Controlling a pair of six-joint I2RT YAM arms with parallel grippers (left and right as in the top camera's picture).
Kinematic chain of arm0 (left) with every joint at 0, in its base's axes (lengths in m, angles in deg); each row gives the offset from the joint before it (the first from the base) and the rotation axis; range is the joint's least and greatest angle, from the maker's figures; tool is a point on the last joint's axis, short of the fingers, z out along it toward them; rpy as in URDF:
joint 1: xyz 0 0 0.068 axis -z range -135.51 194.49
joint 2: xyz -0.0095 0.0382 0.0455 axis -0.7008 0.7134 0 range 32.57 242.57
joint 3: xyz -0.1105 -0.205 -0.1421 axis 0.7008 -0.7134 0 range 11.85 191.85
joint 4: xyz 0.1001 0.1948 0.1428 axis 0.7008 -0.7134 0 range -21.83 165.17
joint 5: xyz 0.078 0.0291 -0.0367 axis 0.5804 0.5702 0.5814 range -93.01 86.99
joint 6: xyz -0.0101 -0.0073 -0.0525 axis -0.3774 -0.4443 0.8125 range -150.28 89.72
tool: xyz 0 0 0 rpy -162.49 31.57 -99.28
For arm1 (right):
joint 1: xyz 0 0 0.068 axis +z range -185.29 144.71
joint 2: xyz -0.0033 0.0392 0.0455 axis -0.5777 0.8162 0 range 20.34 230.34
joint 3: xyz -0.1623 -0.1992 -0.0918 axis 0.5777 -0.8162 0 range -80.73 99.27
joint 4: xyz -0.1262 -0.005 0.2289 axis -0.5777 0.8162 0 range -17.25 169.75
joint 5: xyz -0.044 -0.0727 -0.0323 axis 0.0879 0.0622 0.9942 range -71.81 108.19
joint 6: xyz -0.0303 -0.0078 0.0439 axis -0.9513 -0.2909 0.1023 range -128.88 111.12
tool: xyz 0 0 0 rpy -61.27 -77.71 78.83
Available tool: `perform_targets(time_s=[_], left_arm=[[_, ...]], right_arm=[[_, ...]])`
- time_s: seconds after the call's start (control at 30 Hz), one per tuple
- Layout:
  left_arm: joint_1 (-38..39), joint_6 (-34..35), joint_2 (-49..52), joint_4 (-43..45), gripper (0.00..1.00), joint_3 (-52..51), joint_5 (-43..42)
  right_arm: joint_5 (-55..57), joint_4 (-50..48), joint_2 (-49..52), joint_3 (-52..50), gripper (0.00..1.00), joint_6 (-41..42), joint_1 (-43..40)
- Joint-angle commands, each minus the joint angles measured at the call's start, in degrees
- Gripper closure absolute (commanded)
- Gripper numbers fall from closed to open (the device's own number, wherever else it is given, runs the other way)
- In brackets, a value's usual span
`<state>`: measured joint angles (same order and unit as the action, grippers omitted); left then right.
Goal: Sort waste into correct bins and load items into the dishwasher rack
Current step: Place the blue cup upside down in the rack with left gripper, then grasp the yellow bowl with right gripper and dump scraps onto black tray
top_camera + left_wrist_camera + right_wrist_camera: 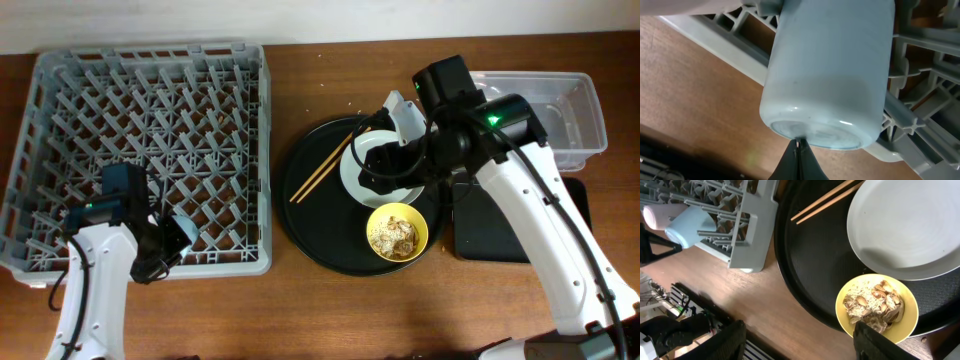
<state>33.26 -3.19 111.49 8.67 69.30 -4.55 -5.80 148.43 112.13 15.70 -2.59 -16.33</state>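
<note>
My left gripper (797, 146) is shut and empty, its fingertips at the base of the small blue cup (827, 75) at the front edge of the grey dishwasher rack (150, 60). The cup also shows overhead (181, 231) and in the right wrist view (687, 225). My right gripper (800, 342) is open and empty above the round black tray (310, 215). On that tray lie the pale plate (905, 227), two chopsticks (827, 200) and the yellow bowl (877, 307) holding beige leftovers (393, 232). The clear tub (565, 105) and the black rectangular tray (495, 225) sit at the right.
My right arm (520, 200) crosses over the black rectangular tray and part of the plate. A pale pinkish rounded thing (654, 216) sits in the rack beside the blue cup. Crumbs lie on the table behind the round tray.
</note>
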Motion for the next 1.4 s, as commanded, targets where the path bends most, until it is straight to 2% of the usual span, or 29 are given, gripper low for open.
perform_targets(time_s=[0.0, 0.03, 0.1, 0.23, 0.3, 0.33, 0.37, 0.53, 0.7, 0.8, 0.83, 0.87, 0.9, 0.97, 1.0, 1.07, 1.13, 1.23, 1.3, 1.37], left_arm=[[0.07, -0.20, 0.07, -0.74, 0.92, 7.80, -3.19], [0.07, -1.05, 0.07, -4.20, 0.86, 13.00, -3.17], [0.09, -1.05, 0.07, -6.47, 0.85, 16.74, -2.97], [0.09, -1.49, 0.07, -8.26, 0.83, 16.87, -2.99], [0.07, -2.47, 0.07, -12.94, 0.84, 16.81, 2.05], [0.07, -2.21, 0.07, -13.75, 0.89, 16.26, 6.25], [0.09, -0.74, 0.07, -10.49, 0.97, 12.57, 7.32], [0.09, -0.79, 0.13, -0.61, 0.98, 1.92, 2.58], [0.09, -0.81, 0.13, 10.69, 0.99, 1.84, 4.31], [0.07, -0.83, 0.00, 11.10, 0.99, 2.05, 1.68], [0.07, -0.85, -0.42, 10.08, 0.96, 3.02, -0.17], [0.07, -2.29, -1.38, 7.28, 0.81, 6.67, -3.34], [0.07, -3.85, -2.43, 4.63, 0.70, 11.21, -5.25], [0.09, -8.17, -4.46, 2.32, 0.48, 20.44, -8.68], [0.09, -12.13, -5.57, 2.78, 0.31, 24.70, -12.41], [0.09, -16.87, -6.67, 3.78, 0.14, 28.04, -16.13], [0.09, -23.93, -6.84, 3.58, 0.09, 28.24, -23.12], [0.48, -29.55, -6.67, 2.54, 0.07, 27.87, -30.18], [2.14, -30.21, -6.51, 2.36, 0.07, 27.87, -30.45], [4.48, -30.21, -6.51, 2.36, 0.07, 27.87, -30.42]], right_arm=[[0.70, 0.20, -0.68, 0.02, 0.30, 0.24, 0.15], [0.70, 0.22, -0.68, 0.02, 0.30, 0.24, 0.15], [0.70, 0.22, -0.68, 0.02, 0.30, 0.22, 0.15], [0.74, 0.02, -0.68, 0.02, 0.30, 0.20, 0.15], [0.72, 0.20, -0.66, 0.02, 0.30, 0.22, 0.15], [0.72, 0.22, -0.66, 0.02, 0.30, 0.22, 0.15], [0.72, 0.22, -0.66, 0.02, 0.30, 0.22, 0.15], [0.72, 0.17, -0.66, 0.02, 0.30, 0.24, 0.15], [0.70, 0.59, -0.66, 0.02, 0.30, 0.24, 0.15], [0.70, 0.63, -0.66, 0.02, 0.30, 0.24, 0.15], [0.70, 0.61, -0.66, 0.02, 0.30, 0.24, 0.15], [0.72, -0.07, -0.61, 0.02, 0.30, 0.26, 0.15], [0.74, -1.33, -0.28, 0.00, 0.30, 0.48, 0.17], [6.67, -6.60, 1.84, -1.55, 0.31, 6.51, 0.61], [9.70, -9.29, 2.99, -3.28, 0.31, 8.46, 1.20], [14.97, -13.03, 6.43, -6.16, 0.30, 11.10, 2.05], [15.26, -12.24, 11.56, -7.17, 0.30, 12.68, 2.05], [17.57, -8.41, 15.69, -7.19, 0.32, 11.23, 2.82], [10.82, -6.86, 15.78, -7.19, 0.37, 7.50, 2.91], [8.90, -5.66, 15.91, -10.10, 0.41, 12.57, 4.87]])
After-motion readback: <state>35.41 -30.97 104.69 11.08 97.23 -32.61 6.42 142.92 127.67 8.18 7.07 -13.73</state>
